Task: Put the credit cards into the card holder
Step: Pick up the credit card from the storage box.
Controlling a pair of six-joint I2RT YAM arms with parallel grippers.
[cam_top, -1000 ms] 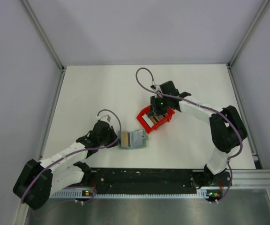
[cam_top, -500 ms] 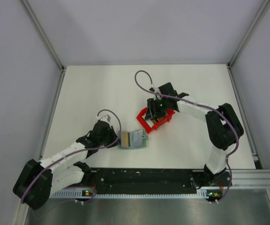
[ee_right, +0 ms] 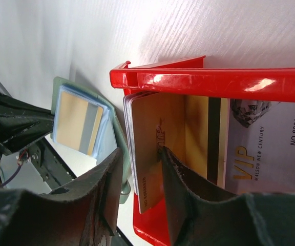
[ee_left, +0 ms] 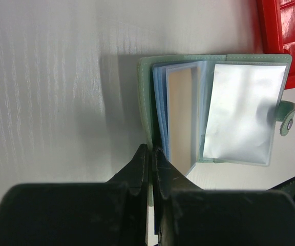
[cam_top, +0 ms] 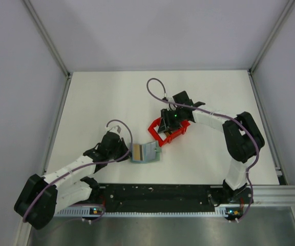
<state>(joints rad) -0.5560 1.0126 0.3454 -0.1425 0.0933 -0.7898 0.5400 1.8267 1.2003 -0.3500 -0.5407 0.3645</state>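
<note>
Left gripper (ee_left: pixel 150 151): jaws all but closed, pinching the near rim of the flat grey-green folding card holder (ee_left: pixel 216 119), which lies open on the white table top (ee_left: pixel 45 77). Pale blue sleeves fan out directly beyond the fingertips. The far flap ends in a small tab with a metal stud (ee_left: pixel 288 120). To the left of these jaws the table is bare. Ahead and to the right, the red plastic bin (ee_left: pixel 286 31) sits just beside the holder's far corner, but contact cannot be settled.

Right gripper (ee_right: pixel 141 151): jaws narrowly parted, astride the near edge of a tan-gold credit card (ee_right: pixel 152 128). This card fronts a small stack standing inside the bin, against its red rim (ee_right: pixel 214 82). Whether the pads press on the card cannot be told. Deeper in the bin, right of the jaws, lies a whitish card printed "VIP" (ee_right: pixel 260 148). Left of the jaws, outside the bin wall, lies the open holder.

The right wrist and top views both show a tan card with a grey stripe (ee_right: pixel 78 120) in a holder sleeve. The left wrist view shows a tan card there too. In the top view the right gripper (cam_top: pixel 168 123) covers the bin's contents. That view alone shows wide bare table around both arms.
</note>
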